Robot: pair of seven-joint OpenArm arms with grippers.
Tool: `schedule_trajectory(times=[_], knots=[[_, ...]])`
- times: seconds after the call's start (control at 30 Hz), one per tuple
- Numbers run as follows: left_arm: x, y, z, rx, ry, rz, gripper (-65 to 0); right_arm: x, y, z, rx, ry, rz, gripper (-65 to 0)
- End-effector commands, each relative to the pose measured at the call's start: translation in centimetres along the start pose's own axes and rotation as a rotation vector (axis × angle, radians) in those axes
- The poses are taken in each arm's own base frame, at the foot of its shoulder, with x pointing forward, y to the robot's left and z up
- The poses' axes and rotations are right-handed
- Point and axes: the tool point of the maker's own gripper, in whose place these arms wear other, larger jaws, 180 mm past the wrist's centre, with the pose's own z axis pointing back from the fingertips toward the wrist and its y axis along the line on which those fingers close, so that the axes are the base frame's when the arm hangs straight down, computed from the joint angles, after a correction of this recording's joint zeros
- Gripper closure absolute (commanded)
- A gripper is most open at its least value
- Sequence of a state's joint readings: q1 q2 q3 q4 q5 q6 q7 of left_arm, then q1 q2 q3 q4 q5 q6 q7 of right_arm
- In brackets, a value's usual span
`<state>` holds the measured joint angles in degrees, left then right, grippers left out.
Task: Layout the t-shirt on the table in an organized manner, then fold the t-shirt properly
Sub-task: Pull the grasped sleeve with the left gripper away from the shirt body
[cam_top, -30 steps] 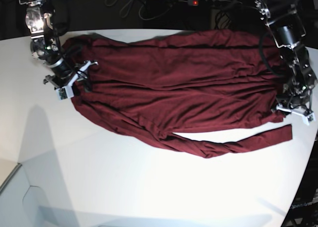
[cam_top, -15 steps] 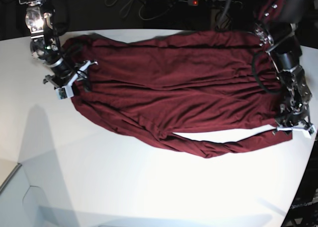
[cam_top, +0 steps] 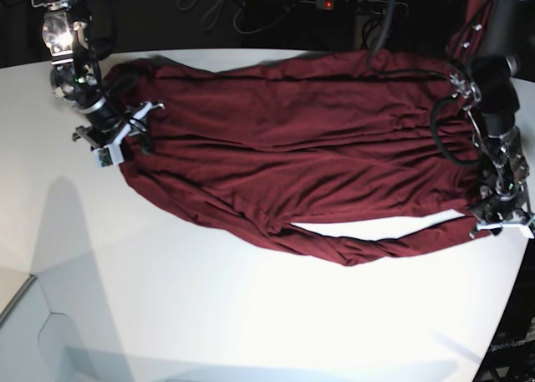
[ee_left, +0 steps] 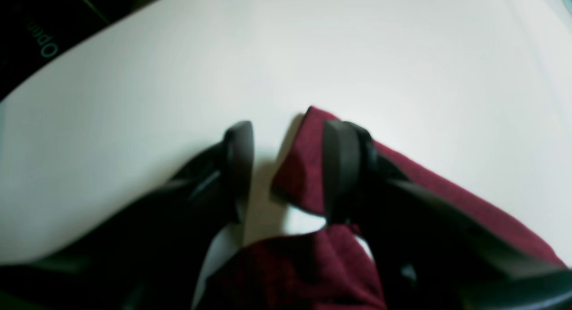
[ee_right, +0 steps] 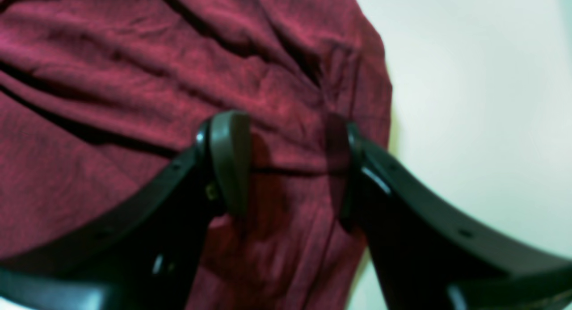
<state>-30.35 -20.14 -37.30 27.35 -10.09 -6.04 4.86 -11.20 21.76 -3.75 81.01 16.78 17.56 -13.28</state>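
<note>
The t-shirt (cam_top: pixel 292 148) lies spread but rumpled across the far half of the table (cam_top: pixel 209 315), its long axis running side to side in the base view, one twisted strip trailing along its near edge. It looks soft, light and limp (it will sag and bunch wherever unsupported), so corners and hems are the best holds. The left gripper (ee_left: pixel 286 167) stands spread over a cloth corner, one finger seemingly on the fabric, though blur hides real contact. The right gripper (ee_right: pixel 286 167) is spread above wrinkled cloth, gripping nothing.
</note>
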Motion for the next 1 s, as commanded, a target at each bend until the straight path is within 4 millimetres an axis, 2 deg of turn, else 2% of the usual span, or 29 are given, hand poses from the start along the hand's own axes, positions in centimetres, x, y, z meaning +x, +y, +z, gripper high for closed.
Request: schedule_trajectory(times=[0.0,0.27,0.4,0.47,0.57,0.63,0.77,0.83,0.93,0.97], knots=[[2.5,-0.4,-0.2,-0.010,-0.059,0.005,-25.1,-0.2,-0.4,0.2,-0.008,0.019,0.011,-28.1],[-1.1,0.7,-0.3,0.018,-0.022,0.020,-25.0,-0.5,-0.5,0.3,-0.009,0.025,0.010,-28.1],[-1.4,0.8,-0.3,0.021,-0.024,0.021,-22.9,-0.5,-0.6,0.3,-0.011,0.025,0.011,-28.1],[-1.2,0.7,-0.3,0.017,-0.029,0.021,-15.7,-0.5,-0.6,0.3,-0.011,0.025,0.011,-28.1],[-0.8,0.7,-0.4,0.018,-0.036,0.023,0.0,-0.5,-0.5,0.3,-0.011,0.025,0.010,-28.1],[0.3,-0.1,-0.6,0.007,-0.052,0.034,-0.3,-0.5,-0.5,0.3,-0.011,0.025,0.010,-28.1],[1.2,-0.6,-0.7,-0.003,-0.071,0.045,0.0,-0.6,-0.4,0.3,-0.010,0.026,0.008,-28.1],[3.2,-1.1,-0.6,-0.016,-0.123,0.041,-0.1,-0.6,-0.4,0.3,-0.008,0.026,0.009,-28.1],[7.9,-2.3,0.1,-0.046,-0.246,0.032,-0.1,-0.6,-0.4,0.3,-0.010,0.026,0.008,-28.1],[9.0,-3.4,0.5,-0.065,-0.282,0.029,-0.1,-0.6,-0.4,0.3,-0.010,0.026,0.008,-28.1]])
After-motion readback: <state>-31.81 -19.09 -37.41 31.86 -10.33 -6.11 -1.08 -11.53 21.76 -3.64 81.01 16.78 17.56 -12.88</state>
